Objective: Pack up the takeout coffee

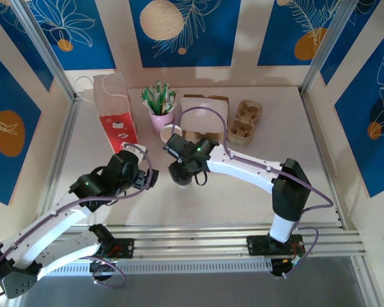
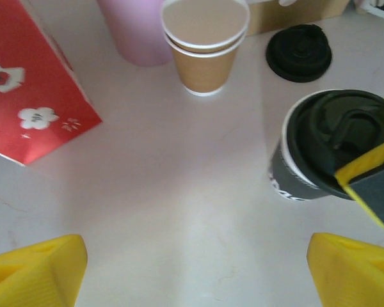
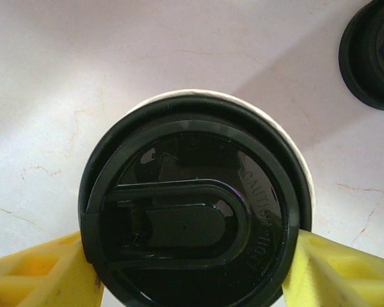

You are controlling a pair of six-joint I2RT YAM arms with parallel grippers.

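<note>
Takeout coffee [image 3: 192, 211] clamped at lid by right gripper [image 3: 192, 259]; left gripper [image 2: 195, 268] open, empty, nearby.

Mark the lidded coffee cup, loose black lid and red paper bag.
Lidded coffee cup [image 3: 189, 224]: right wrist view, centre of its lid.
Loose black lid [image 2: 299, 52]: left wrist view, its top.
Red paper bag [image 2: 25, 83]: left wrist view, printed side.

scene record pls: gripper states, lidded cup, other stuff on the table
left gripper: open, empty
right gripper: fingers against both sides of paper cup with round black plastic lid
cup pose: upright on white table
loose round black plastic lid: flat, near the cup
stacked tan paper cups: upright, unlidded
red-and-white paper bag: rear left
brown moulded pulp cup carrier: rear right
</note>
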